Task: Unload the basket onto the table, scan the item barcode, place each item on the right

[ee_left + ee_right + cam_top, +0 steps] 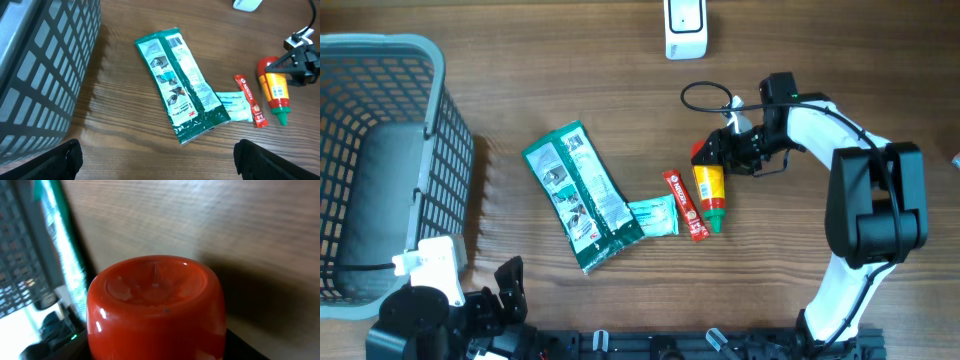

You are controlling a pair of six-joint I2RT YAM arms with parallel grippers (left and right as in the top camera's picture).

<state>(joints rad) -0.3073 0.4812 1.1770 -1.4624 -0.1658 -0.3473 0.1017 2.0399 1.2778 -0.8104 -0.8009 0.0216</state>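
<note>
**Q:** What lies nearest the robot's base?

**A:** Left tool point(506, 285), fingers spread wide apart and holding nothing, at the near edge of the table point(820, 60); grey basket point(380, 150) beside it, on the left arm's side.

**Q:** And in the middle ground?

**A:** Four items flat on the table; green packet point(582, 195), pale sachet point(653, 217) touching its lower end, red stick sachet point(685, 205) just beside that, then the sauce bottle point(708, 190) lying on its side, green cap toward the robot, red base away.

**Q:** Which item is being worked?

**A:** Apparently the sauce bottle; right tool point(718, 150) sits at its red base, fingers on either side; the right wrist view is filled by that base; the fingers already press on it.

**Q:** What is farthest?

**A:** A loop of black cable point(705, 97) beyond the right tool; the white scanner point(685, 28) at the far edge, well apart from the bottle.

**Q:** Progress, then?

**A:** Early, by judgement; the bottle rests on the table, not lifted; the lift, the carry to the scanner and the turning of the barcode toward it all remain; no barcode is legible on the bottle in these views; the other three items lie untouched.
</note>
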